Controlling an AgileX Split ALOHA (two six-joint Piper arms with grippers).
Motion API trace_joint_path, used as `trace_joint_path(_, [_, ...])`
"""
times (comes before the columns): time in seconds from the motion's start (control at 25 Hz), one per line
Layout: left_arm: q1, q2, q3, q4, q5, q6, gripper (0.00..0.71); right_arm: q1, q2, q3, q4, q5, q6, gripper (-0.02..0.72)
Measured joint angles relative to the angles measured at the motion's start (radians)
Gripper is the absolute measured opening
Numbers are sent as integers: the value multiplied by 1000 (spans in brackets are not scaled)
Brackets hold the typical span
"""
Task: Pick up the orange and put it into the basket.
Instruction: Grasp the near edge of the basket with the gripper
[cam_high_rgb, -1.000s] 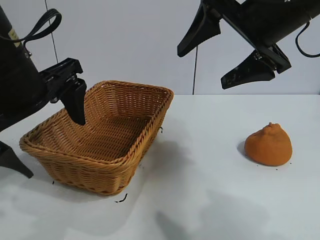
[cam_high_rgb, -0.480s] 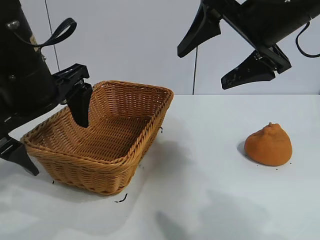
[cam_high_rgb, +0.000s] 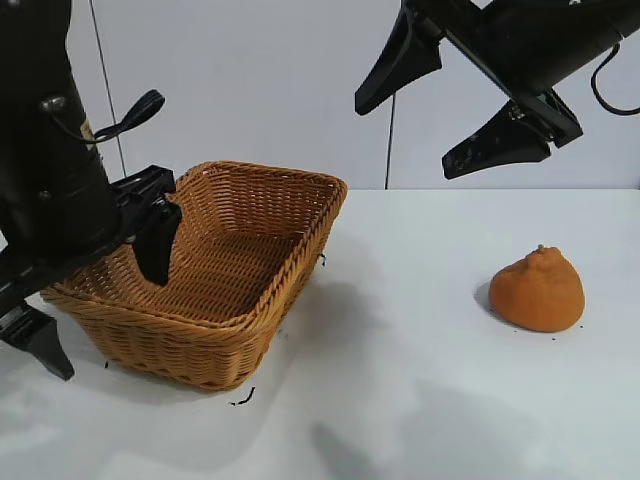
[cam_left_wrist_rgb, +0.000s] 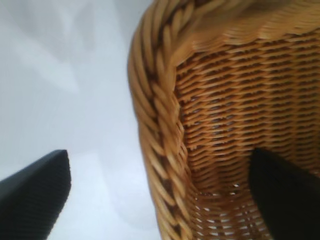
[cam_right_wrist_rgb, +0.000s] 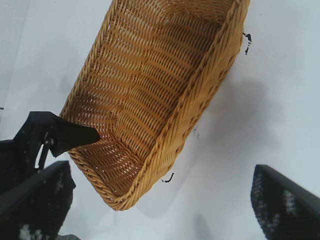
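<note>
On the white desk (cam_high_rgb: 400, 400), seen from the exterior camera, the basket (cam_high_rgb: 215, 330) sits toward the left and the orange (cam_high_rgb: 538, 290) rests well apart from it on the right, knobby top up, nothing touching it. The left gripper (cam_high_rgb: 95, 300) stands over the basket's left end with its fingers spread wide and empty, one finger (cam_high_rgb: 157, 245) reaching down inside the basket and the other (cam_high_rgb: 38, 340) outside the wall, above the desk. The right gripper (cam_high_rgb: 445, 110) hangs high above the desk between basket and orange, its fingers also spread wide and holding nothing. From the left wrist camera, the braided rim of the basket (cam_left_wrist_rgb: 160, 115) runs between the two dark fingers (cam_left_wrist_rgb: 35, 195), one over bare desk (cam_left_wrist_rgb: 75, 75) and one against the woven inside. From the right wrist camera, most of the basket (cam_right_wrist_rgb: 200, 95) shows empty below, the left gripper's finger (cam_right_wrist_rgb: 70, 135) poking over its near end, and the orange is out of sight.
</note>
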Motion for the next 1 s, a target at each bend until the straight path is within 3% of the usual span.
trace_joint_path(0.6, [0, 81, 0, -37, -40, -41, 678, 0, 0, 0, -5, 0, 0, 696])
trace_joint_path(0.84, [0, 81, -1, -37, -83, -43, 458, 0, 0, 0, -11, 0, 0, 696])
trace_joint_path(1.0, [0, 81, -2, -40, -106, -44, 349, 0, 0, 0, -11, 1, 0, 696])
